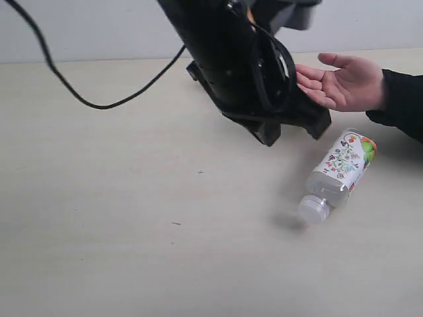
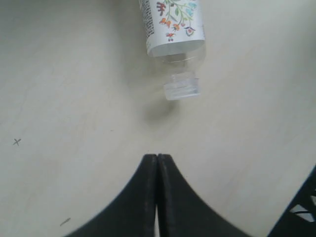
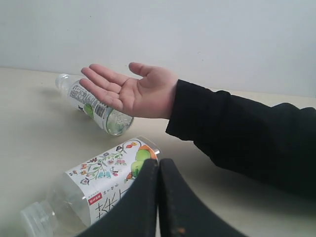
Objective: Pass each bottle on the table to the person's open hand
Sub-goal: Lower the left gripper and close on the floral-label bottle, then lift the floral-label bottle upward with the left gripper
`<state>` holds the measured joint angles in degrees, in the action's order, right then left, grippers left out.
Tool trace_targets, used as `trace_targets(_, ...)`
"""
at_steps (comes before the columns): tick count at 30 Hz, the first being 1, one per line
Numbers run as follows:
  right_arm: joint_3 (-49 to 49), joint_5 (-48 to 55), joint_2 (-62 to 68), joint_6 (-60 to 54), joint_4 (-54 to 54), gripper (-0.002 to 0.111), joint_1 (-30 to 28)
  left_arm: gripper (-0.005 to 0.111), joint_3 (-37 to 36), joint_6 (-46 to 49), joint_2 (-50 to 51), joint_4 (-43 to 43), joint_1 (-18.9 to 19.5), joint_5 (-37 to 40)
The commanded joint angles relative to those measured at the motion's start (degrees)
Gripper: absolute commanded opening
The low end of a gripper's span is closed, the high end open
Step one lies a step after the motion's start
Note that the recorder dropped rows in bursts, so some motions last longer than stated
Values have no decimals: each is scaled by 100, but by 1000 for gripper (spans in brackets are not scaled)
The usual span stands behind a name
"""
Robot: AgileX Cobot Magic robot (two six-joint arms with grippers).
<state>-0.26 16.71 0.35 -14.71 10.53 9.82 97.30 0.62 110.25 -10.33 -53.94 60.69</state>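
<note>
A floral-labelled bottle (image 1: pixel 340 173) lay on its side on the table (image 1: pixel 132 231), near the person's open hand (image 1: pixel 340 82). The left gripper (image 2: pixel 157 160) and right gripper (image 3: pixel 158 165) were both closed, holding nothing. The bottle looked empty, light and slick; its labelled middle seemed the best grip.

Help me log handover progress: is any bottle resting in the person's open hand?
No, the open hand is empty, while the floral-labelled bottle lies on its side on the table.

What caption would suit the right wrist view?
An open hand hovers near a floral bottle and a green-labelled bottle, both lying on the table.
</note>
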Motion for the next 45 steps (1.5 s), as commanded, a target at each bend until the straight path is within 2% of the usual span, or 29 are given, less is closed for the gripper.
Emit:
trace_targets(1,26,-32,-35,-18,4,0,-32,0,782,-392,680,794,-405,344)
trace_targets(5,26,-32,-35,-18,4,0,-32,0,1309,-562,1156,1380,-727,320)
trace_targets(10,26,-32,-35,-18,4,0,-32,0,1861,-497,1535,1420,-795,261)
trace_targets(13,26,-32,-35,-18,4,0,-32,10,2059,-497,1652,1420,-795,264)
trace_targets(16,26,-32,-35,-18,4,0,-32,32,2083,-497,1738,1410,-795,116)
trace_targets(17,26,-32,-35,-18,4,0,-32,42,2083,-497,1750,1410,-795,60)
trace_targets(18,26,-32,-35,-18,4,0,-32,54,2083,-497,1779,1410,-795,7)
trace_targets(19,26,-32,-35,-18,4,0,-32,77,2083,-497,1815,1399,-795,-152)
trace_targets(21,26,-32,-35,-18,4,0,-32,100,2083,-547,1885,1399,-800,-415)
trace_targets(33,26,-32,-35,-18,4,0,-32,102,2083,-584,2498,1433,-800,-1386)
trace_targets(45,26,-32,-35,-18,4,0,-32,102,2083,-709,2943,1441,-787,-1759)
